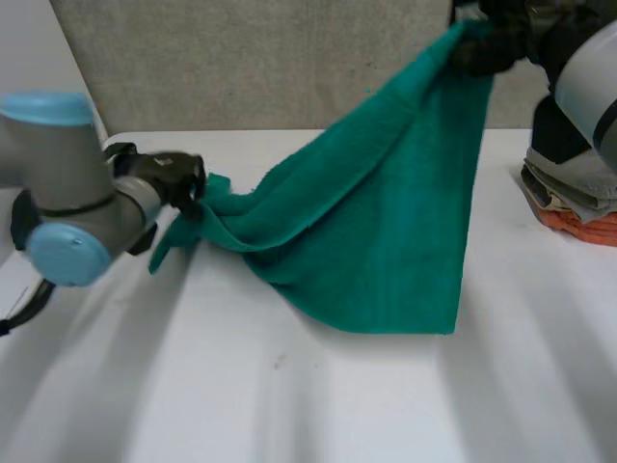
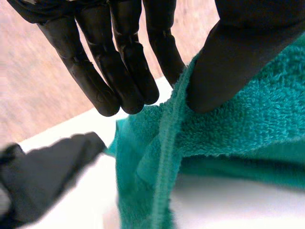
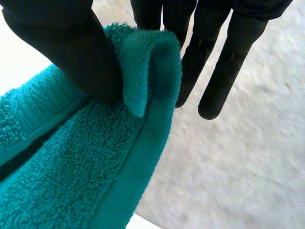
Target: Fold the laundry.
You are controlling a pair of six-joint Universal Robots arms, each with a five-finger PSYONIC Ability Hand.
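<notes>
Towel (image 1: 386, 222) wasn't folded at all yet: right hand (image 1: 487, 43) pinched corner upper right, left hand (image 1: 169, 178) pinched corner mid-left, every fold undone.

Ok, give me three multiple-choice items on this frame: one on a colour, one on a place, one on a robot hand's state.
1. The towel is: A) orange B) green C) white.
2. The folded pile sits: A) under the towel B) at the table's right edge C) at its left edge.
3. The right robot hand is: A) flat on the table B) shut, empty C) pinching the towel's corner, raised.
Answers: 1 B: green in every view. 2 B: it lies beside the right arm. 3 C: its thumb clamps the hemmed corner high above the table.
</notes>
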